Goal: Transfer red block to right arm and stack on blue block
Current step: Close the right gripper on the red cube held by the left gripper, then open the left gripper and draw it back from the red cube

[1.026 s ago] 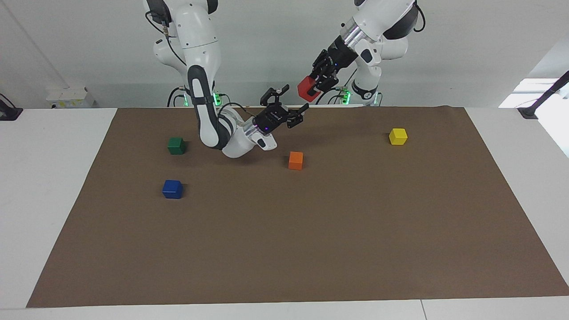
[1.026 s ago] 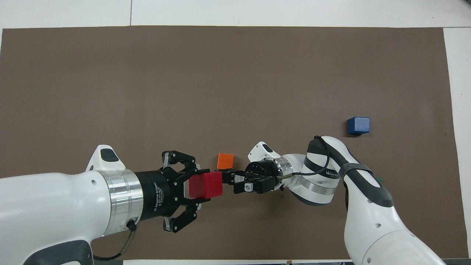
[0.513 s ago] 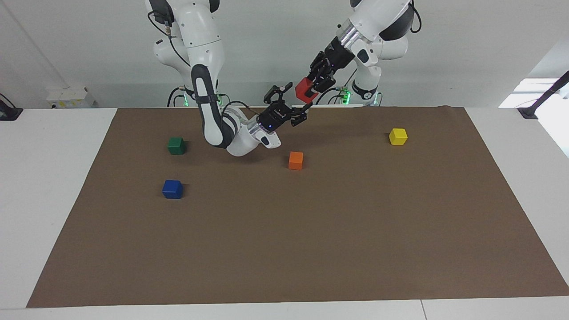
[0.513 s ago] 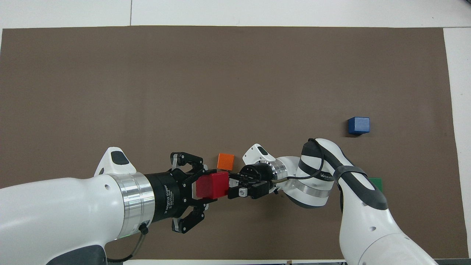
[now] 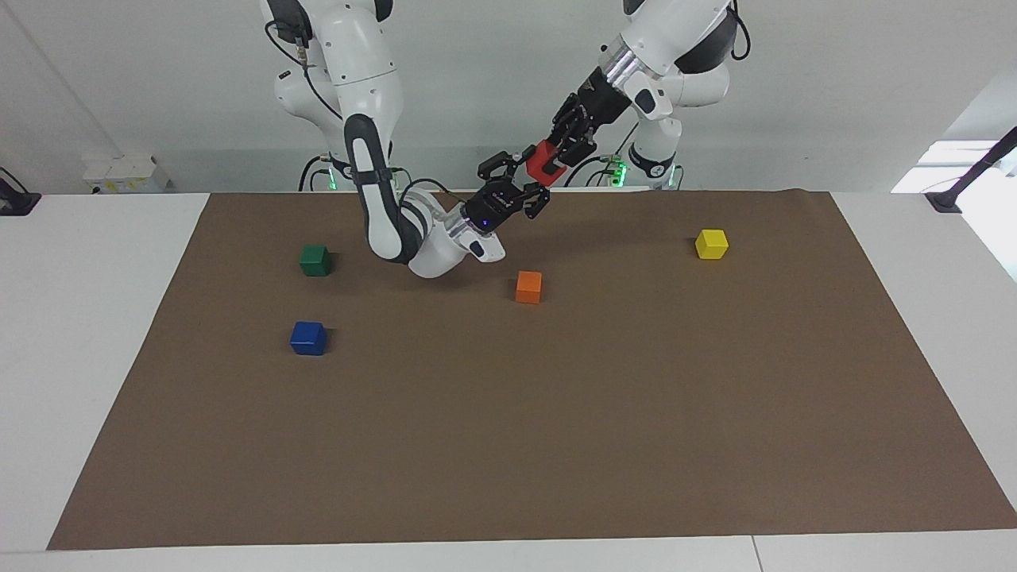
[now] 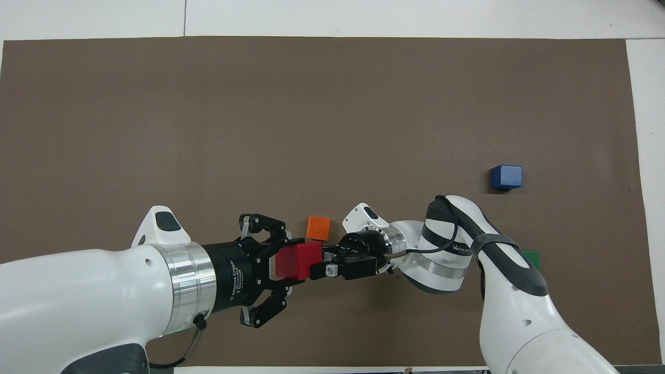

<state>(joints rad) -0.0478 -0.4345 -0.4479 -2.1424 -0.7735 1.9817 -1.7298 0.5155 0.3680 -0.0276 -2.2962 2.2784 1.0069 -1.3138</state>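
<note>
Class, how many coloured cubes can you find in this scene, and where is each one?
5. The red block is held in the air by the left gripper; the orange cube, yellow cube, green cube and blue block lie on the brown mat.

A red block (image 5: 545,162) sits between black grippers on white arms (image 5: 361,71) (silver rings at the wrists). The mat (image 5: 556,413) is plain brown on a white table (image 5: 79,318). Other blocks: blue (image 5: 308,338), green (image 5: 315,260), orange (image 5: 528,287), yellow (image 5: 711,244).
</note>
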